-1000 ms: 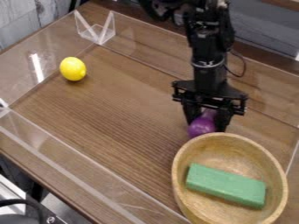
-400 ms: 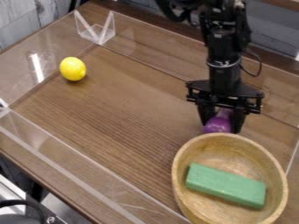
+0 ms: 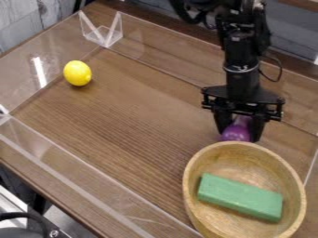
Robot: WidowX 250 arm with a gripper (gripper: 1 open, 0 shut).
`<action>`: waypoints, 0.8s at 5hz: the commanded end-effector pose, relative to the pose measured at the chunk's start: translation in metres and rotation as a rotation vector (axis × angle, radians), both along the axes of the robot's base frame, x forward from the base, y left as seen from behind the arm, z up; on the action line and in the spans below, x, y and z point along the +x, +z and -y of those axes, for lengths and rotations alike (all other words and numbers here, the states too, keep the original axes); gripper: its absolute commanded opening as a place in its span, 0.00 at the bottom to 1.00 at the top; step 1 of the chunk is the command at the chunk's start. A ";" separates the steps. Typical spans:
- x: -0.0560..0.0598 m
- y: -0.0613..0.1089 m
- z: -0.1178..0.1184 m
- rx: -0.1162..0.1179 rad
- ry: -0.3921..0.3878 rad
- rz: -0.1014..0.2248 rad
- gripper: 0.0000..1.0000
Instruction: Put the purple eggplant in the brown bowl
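While clamped on the eggplant (image 3: 233,132), the gripper (image 3: 236,130) has drifted toward 4 o'clock, nearing the bowl (image 3: 202,164) rim; drop remains.

The surface (image 3: 112,130) is dark wood grain with a slight sheen, walled by clear glossy plastic panels (image 3: 99,28). The brown bowl (image 3: 199,200) is matt pale wood; the purple eggplant (image 3: 233,132) shines smoothly.
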State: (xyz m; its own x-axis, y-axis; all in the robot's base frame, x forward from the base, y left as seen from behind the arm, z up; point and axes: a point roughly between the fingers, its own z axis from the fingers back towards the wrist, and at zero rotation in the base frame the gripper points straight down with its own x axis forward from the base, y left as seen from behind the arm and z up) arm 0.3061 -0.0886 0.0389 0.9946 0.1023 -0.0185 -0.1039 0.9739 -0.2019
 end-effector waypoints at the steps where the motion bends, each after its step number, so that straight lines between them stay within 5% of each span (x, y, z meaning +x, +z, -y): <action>1: 0.009 0.015 0.010 -0.022 0.000 0.053 0.00; 4: 0.010 0.018 0.011 -0.032 0.024 0.058 0.00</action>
